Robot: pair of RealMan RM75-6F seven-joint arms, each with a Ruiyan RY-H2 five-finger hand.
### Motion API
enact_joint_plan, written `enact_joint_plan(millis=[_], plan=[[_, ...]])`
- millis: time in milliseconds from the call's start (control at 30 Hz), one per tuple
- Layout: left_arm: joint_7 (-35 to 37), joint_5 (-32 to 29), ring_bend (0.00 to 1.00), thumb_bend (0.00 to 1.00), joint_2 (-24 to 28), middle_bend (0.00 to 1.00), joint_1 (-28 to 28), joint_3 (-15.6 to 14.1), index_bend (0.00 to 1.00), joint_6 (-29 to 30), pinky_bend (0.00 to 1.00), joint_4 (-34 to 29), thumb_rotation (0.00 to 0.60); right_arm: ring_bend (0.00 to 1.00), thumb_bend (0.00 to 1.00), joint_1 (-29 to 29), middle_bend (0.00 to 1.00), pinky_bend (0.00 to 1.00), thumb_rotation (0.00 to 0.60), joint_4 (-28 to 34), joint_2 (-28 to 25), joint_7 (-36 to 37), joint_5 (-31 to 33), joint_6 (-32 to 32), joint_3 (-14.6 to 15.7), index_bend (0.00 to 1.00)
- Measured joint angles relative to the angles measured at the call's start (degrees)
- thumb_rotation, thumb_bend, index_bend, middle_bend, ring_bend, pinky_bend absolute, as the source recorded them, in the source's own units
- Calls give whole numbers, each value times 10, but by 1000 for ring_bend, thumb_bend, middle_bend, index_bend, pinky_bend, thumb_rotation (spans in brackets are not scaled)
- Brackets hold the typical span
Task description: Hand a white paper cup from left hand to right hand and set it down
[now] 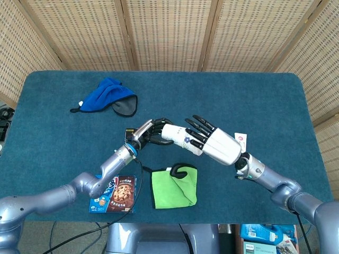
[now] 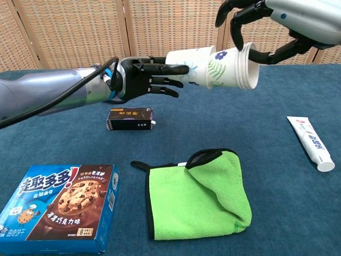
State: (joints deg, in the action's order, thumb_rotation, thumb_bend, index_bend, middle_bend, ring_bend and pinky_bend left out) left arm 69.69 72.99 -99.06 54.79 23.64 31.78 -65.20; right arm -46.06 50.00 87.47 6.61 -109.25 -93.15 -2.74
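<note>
Paper cup point(image 2: 213, 68) airborne above table point(image 1: 254, 100) centre, lying sideways, mouth toward right hand point(image 2: 269, 24). Appears as nested stack, partly pulled apart. Left hand point(image 2: 144, 80) at cup's 9 o'clock, fingers around base end. Right hand fingers hooked over rim end. Both hands touching cup. Green cloth point(image 2: 200, 197) at 6 o'clock below cup; black box point(image 2: 130, 118) near left hand.
</note>
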Motion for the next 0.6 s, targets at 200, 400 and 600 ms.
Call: enact_joint_plan(millis=[200, 400, 600], plan=[[13, 5, 453, 144, 32, 456, -21, -4, 464, 6, 465, 14, 600, 123, 573, 23, 412, 219, 600, -10, -25, 3, 4, -23, 7, 637], [15, 31, 453, 144, 96, 457, -54, -20, 464, 31, 465, 30, 600, 123, 574, 51, 413, 222, 600, -33, -51, -2, 2, -29, 32, 638], [-11, 73, 453, 144, 159, 457, -86, -55, 464, 76, 465, 54, 600, 128, 575, 55, 413, 230, 600, -45, -63, -20, -22, -17, 59, 638]])
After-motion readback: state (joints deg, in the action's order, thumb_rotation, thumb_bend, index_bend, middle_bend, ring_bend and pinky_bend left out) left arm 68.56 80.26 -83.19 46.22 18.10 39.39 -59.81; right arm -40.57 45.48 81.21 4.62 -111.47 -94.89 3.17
